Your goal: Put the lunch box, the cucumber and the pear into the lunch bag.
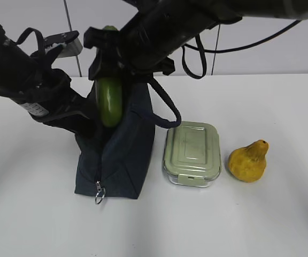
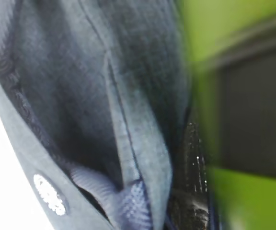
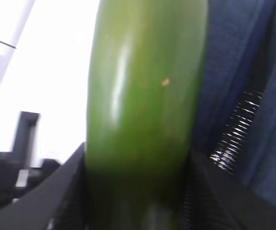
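We see our right gripper (image 3: 138, 191) closed on the cucumber (image 1: 109, 101), held upright with its lower end in the open top of the lunch bag (image 1: 122, 160) | left gripper against the bag's fabric, opening impossible to tell | lunch box (image 1: 192, 153) and pear (image 1: 248, 161) on desk (image 1: 239, 225), right of bag

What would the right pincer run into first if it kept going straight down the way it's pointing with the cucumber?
Most likely the inside of the dark navy fabric lunch bag. The right pincer holds the long dark green cucumber end-down at the bag's open top, though depth inside is hidden.
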Available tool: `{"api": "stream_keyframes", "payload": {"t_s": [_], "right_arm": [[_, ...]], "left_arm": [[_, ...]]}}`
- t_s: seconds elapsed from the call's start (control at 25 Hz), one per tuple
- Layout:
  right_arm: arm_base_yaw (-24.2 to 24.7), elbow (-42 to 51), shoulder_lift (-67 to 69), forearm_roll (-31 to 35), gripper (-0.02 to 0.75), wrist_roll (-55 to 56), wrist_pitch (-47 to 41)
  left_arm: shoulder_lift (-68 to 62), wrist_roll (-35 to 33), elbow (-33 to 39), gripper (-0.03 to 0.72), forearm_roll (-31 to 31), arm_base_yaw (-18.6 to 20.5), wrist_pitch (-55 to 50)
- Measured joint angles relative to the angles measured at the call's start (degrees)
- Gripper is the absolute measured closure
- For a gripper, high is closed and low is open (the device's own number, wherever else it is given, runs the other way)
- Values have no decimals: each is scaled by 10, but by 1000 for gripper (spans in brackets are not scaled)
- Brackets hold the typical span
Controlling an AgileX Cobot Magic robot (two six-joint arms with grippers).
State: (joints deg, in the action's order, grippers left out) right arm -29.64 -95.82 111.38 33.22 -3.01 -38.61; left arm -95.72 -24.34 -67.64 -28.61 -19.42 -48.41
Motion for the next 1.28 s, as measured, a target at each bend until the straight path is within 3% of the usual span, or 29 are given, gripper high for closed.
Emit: {"api": "stream_keyframes", "payload": {"t_s": [0.32, 0.48, 0.72, 1.0, 1.28], "right_arm": [[0, 0, 34, -149, 362, 75, -42], [0, 0, 42, -158, 346, 81, -44], [0, 0, 42, -158, 183, 81, -43], [0, 0, 17, -171, 163, 78, -43], [44, 0, -59, -275, 192, 79, -99]], "left_arm": [[1, 0, 0, 687, -1, 0, 4], [14, 0, 0, 687, -1, 0, 4], [17, 0, 0, 687, 0, 0, 4], [17, 0, 0, 687, 1, 0, 4], [17, 0, 0, 687, 2, 0, 3]]}}
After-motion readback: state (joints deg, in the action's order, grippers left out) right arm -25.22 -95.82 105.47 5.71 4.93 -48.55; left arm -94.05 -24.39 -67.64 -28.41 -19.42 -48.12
